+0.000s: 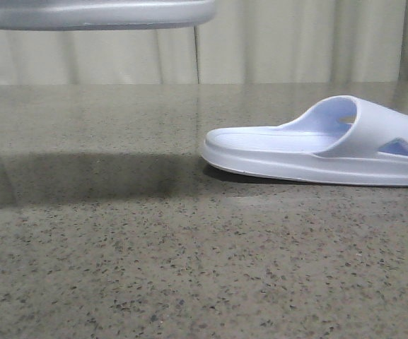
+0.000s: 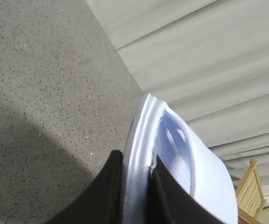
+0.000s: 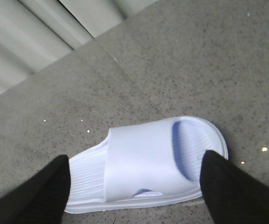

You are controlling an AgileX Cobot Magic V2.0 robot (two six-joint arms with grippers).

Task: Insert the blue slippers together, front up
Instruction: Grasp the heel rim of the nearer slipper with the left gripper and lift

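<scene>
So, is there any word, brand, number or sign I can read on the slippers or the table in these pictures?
None can be read in any view.
Slipper on the table: plain moulded ribs, no lettering visible.
Slipper held in the left gripper: no print visible.
Table: only speckles.

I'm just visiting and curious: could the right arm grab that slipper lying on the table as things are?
Probably yes. The right gripper hangs open above the slipper on the table, a finger on either side, nothing between. The left gripper holds the other slipper in the air, out of the way.
</scene>
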